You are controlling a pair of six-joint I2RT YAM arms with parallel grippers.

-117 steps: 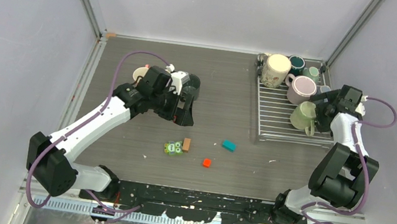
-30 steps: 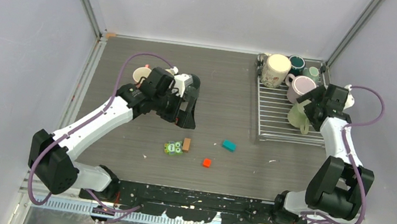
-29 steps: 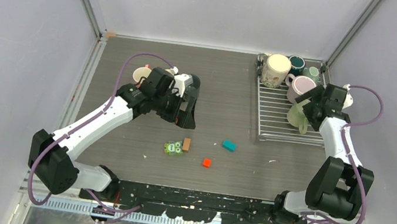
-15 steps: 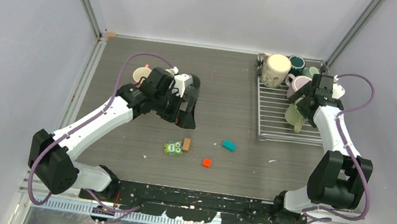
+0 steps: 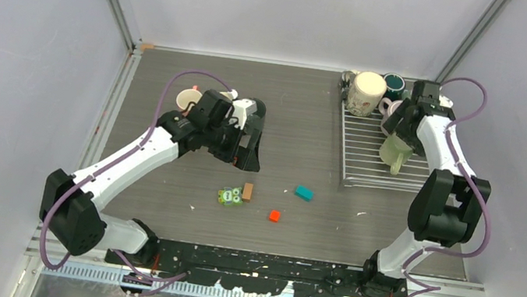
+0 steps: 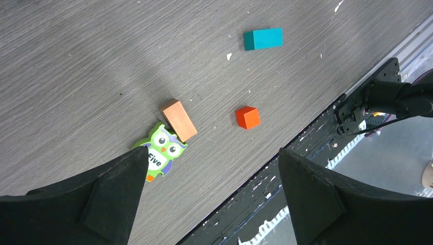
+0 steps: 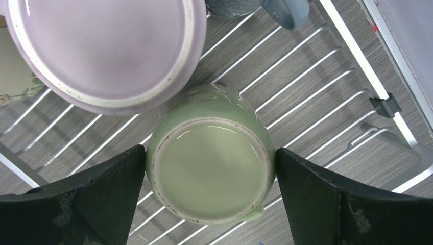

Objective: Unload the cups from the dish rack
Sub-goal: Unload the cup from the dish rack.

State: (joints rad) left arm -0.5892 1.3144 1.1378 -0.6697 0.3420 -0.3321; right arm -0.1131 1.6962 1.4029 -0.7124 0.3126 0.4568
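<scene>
The dish rack [image 5: 366, 161] lies at the far right of the table. My right gripper [image 5: 399, 136] is open around a pale green mug [image 5: 394, 153] that stands bottom-up on the rack; in the right wrist view the fingers [image 7: 120, 194] are at both sides of this mug [image 7: 212, 171]. A cream mug [image 5: 367, 93], a dark teal mug [image 5: 394, 82] and a mauve-pink mug [image 7: 102, 51] stand at the rack's far end. My left gripper [image 5: 248, 145] is open and empty above the table's middle left.
A pale cup [image 5: 187, 97] stands on the table behind my left arm. A green owl piece [image 6: 161, 150], a brown block [image 6: 178, 120], a red cube [image 6: 247, 117] and a teal block [image 6: 263, 38] lie near the front middle. A blue-grey mug [image 7: 286, 9] sits by the rack's rim [image 7: 352, 46].
My right gripper has turned and moved a little at the pale green mug, still open. The left arm has not moved.
</scene>
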